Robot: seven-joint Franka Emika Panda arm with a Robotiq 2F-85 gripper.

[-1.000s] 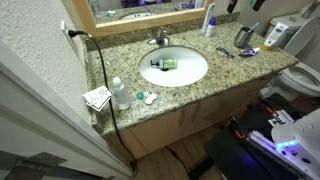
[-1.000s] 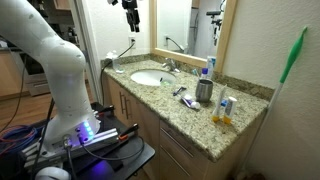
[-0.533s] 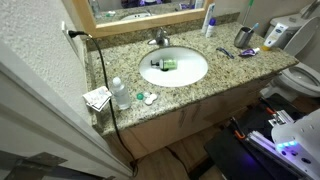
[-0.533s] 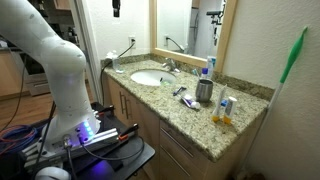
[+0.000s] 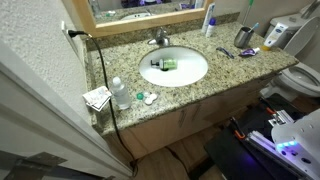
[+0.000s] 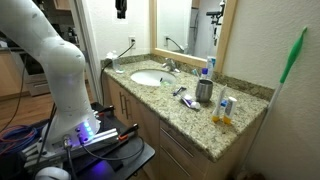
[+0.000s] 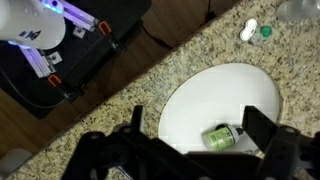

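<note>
Pincer (image 7: 197, 122) hangs wide open and empty, well above the counter (image 7: 110, 80). At the left of the wrist view, the lit robot base (image 7: 35, 25) stands beyond the counter's front edge. Next comes speckled counter, then the white sink (image 7: 200, 85). A green bottle (image 7: 219, 136) lies on its side in the bottom of the sink, well below the pincer. It shows between the two fingers, nearer the right-hand one. Two small caps (image 7: 248, 31) rest on the counter past the sink, toward a corner.
</note>
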